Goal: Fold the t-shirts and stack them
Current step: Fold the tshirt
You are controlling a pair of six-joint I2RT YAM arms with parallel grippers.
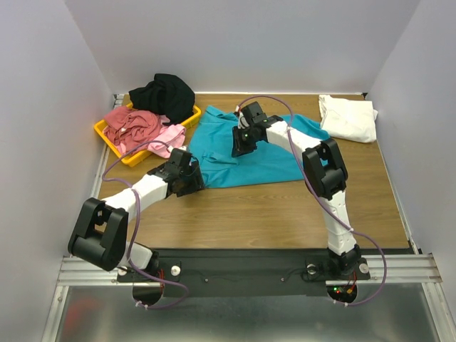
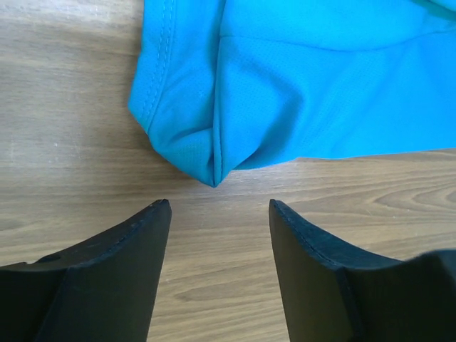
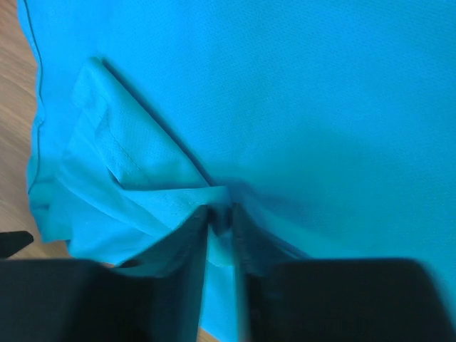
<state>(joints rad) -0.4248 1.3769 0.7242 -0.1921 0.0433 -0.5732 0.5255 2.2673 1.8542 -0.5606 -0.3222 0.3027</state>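
The teal t-shirt (image 1: pixel 263 153) lies spread on the wooden table in the middle. My right gripper (image 1: pixel 242 148) is shut on a pinched fold of the teal cloth (image 3: pixel 164 199) over the shirt's left part; its own point in the wrist view (image 3: pixel 221 221) shows cloth between the fingers. My left gripper (image 1: pixel 191 179) is open and empty, its fingers just short of the shirt's near left corner (image 2: pixel 212 174), apart from it. A white shirt (image 1: pixel 349 117) lies folded at the back right. Black (image 1: pixel 164 92), dusty red (image 1: pixel 132 125) and pink (image 1: pixel 167 139) shirts lie heaped at the back left.
A yellow plastic tray (image 1: pixel 187 122) at the back left holds the heaped shirts, the pink one spilling over its near edge. Bare wood (image 1: pixel 285 214) lies between the teal shirt and the arm bases. White walls enclose the table on three sides.
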